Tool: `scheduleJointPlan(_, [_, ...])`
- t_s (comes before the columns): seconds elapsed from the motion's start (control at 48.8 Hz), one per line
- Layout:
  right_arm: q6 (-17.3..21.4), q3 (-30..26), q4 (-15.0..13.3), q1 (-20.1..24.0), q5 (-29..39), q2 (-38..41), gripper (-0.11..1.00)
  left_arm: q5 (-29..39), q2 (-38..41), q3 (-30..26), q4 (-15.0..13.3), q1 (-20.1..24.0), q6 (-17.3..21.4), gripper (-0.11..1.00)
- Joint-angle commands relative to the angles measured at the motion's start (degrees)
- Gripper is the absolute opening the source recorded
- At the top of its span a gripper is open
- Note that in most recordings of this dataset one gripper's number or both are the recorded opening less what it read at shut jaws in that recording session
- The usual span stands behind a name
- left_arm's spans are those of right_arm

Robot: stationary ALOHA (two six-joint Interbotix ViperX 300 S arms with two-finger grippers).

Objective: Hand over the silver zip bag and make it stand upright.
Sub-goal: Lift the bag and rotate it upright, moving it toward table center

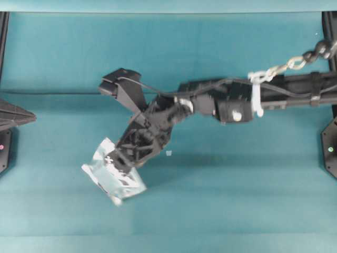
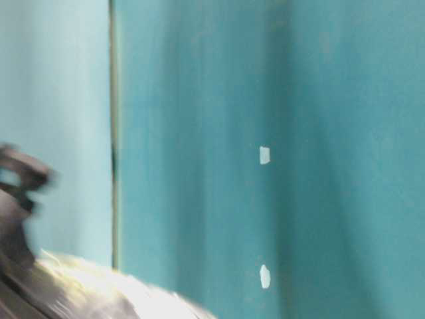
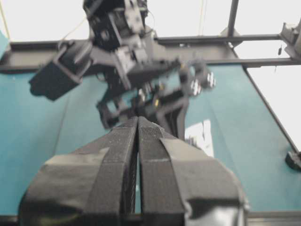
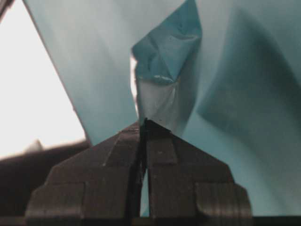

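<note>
The silver zip bag (image 1: pixel 112 175) is a crinkled foil pouch left of the table's middle, pinched at one edge by my right gripper (image 1: pixel 120 159). This arm reaches across from the right. In the right wrist view the shut right gripper (image 4: pixel 143 122) clamps the bag (image 4: pixel 162 99), which extends away from the fingertips. My left gripper (image 3: pixel 138 120) is shut with nothing in it and points towards the right arm and the bag (image 3: pixel 201 136). Overhead, the left gripper (image 1: pixel 31 117) only pokes in at the far left edge, well apart from the bag.
A tiny white speck (image 1: pixel 168 153) lies on the teal table (image 1: pixel 237 200) right of the bag. Black frame posts (image 1: pixel 330 142) stand at both sides. The table-level view is blurred; it shows two white specks (image 2: pixel 264 155) and a shiny smear (image 2: pixel 99 286) at bottom left.
</note>
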Motion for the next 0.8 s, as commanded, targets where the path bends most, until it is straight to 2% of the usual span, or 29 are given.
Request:
scheduleJointPlan(0.0, [-2.6,-3.3,-0.7,-0.7,6.2,-2.3,0.01,-0.4,0.4,-1.2,0.2,0.0,0.0,0.0])
scheduleJointPlan(0.123, [-4.7,-5.6,-3.1,-1.5,13.5,-2.1,0.01,-0.4,0.4,-1.2,0.2,-0.1,0.0,0.0])
scheduleJointPlan(0.266, [-5.3,-8.3,-7.1,-2.3,20.7,-1.9,0.01,-0.5,0.4,-1.2,0.2,0.0,0.0,0.0])
scheduleJointPlan(0.451, [-5.4,-11.9,-15.2,-2.8,30.3,-1.5,0.01,-0.5,0.5,-1.2,0.2,0.0,0.0,0.0])
scheduleJointPlan(0.574, [-6.1,-14.7,-19.4,-2.8,34.5,-0.5,0.01,-0.6,0.7,-1.1,0.2,0.0,0.0,0.0])
scheduleJointPlan(0.656, [-7.6,-16.8,-21.6,-2.6,36.4,0.4,0.01,-0.6,0.7,-1.1,0.2,-0.1,0.0,0.0])
scheduleJointPlan(0.779, [-12.9,-19.9,-25.1,-1.5,38.5,1.7,0.01,-0.6,0.8,-1.1,0.2,0.1,0.0,0.0])
